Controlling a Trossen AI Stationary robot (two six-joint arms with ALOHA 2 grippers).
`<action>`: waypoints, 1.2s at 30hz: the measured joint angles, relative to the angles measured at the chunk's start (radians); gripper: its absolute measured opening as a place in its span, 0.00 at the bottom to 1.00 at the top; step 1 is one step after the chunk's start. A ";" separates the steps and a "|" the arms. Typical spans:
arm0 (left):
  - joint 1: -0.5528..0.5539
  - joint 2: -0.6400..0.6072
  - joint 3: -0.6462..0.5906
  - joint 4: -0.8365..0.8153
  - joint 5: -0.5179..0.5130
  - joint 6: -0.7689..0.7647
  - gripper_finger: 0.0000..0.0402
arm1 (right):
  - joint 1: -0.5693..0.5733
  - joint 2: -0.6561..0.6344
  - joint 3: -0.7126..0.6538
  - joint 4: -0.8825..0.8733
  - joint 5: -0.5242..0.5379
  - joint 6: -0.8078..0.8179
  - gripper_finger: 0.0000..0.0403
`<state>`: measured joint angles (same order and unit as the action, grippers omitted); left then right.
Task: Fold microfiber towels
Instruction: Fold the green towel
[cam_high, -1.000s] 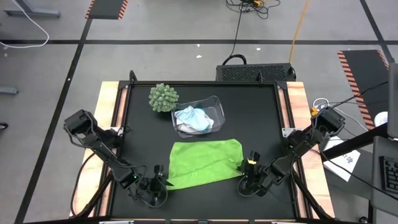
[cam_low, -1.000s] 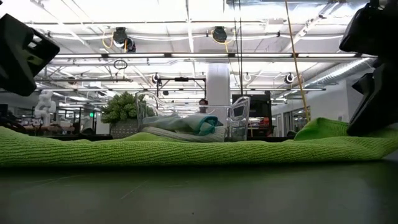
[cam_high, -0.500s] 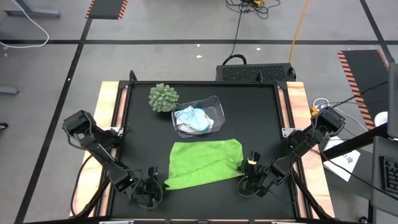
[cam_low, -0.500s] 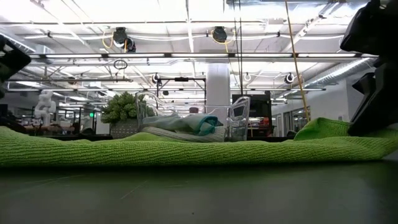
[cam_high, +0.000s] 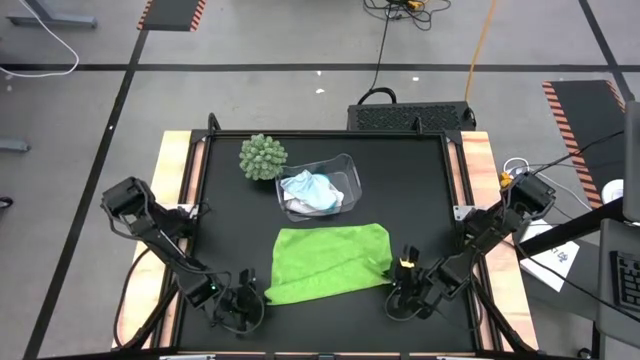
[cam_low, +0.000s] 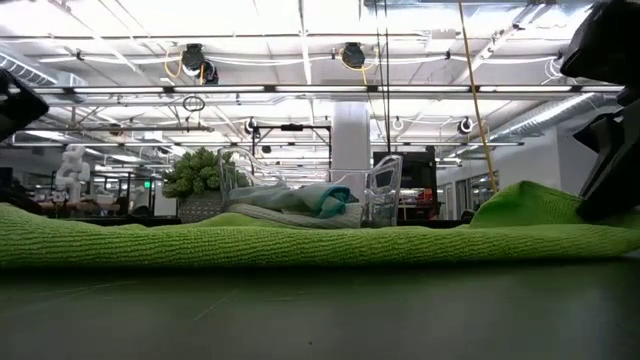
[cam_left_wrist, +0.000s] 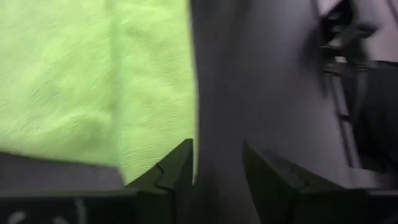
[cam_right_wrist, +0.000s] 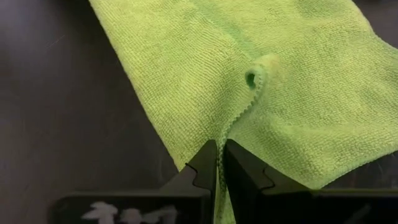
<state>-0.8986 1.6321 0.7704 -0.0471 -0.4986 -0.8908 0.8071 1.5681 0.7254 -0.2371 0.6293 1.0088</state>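
The right pincer is closed on the edge of the lime green towel. In the right wrist view its two dark fingers stand almost together, and a thin fold of the green cloth runs up from between them to a small curl in the fabric. In the high view this pincer is at the near right corner of the towel, low over the counter.

The left pincer is open and holds nothing. In the left wrist view there is a clear gap of dark counter between its fingers, and the edge of the green towel lies just beside one finger, not between the two. In the high view the left pincer is near the near left corner of the towel, close to it but apart.

The lime green towel lies spread on the near half of the black counter, between the two pincers. It is mostly flat, with its right side a little raised, as the low view shows.

Behind the towel, toward the middle of the counter, stands a clear plastic bin. Inside it lie the light blue towel and the white towel, both crumpled together. Just beside the bin, on its left, is a round green spiky ball plant.
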 joint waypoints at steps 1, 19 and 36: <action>0.006 0.000 0.000 -0.020 0.000 -0.025 0.38 | 0.003 0.000 0.000 0.000 0.000 0.000 0.05; 0.026 0.000 -0.001 -0.071 0.047 -0.447 0.59 | 0.008 0.000 -0.043 0.051 0.003 0.000 0.05; 0.134 0.000 -0.001 -0.019 0.011 -0.344 0.54 | 0.008 0.000 -0.183 0.399 -0.003 -0.156 0.05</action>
<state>-0.7647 1.6321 0.7696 -0.0660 -0.4876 -1.2347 0.8146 1.5684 0.5423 0.1622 0.6262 0.8525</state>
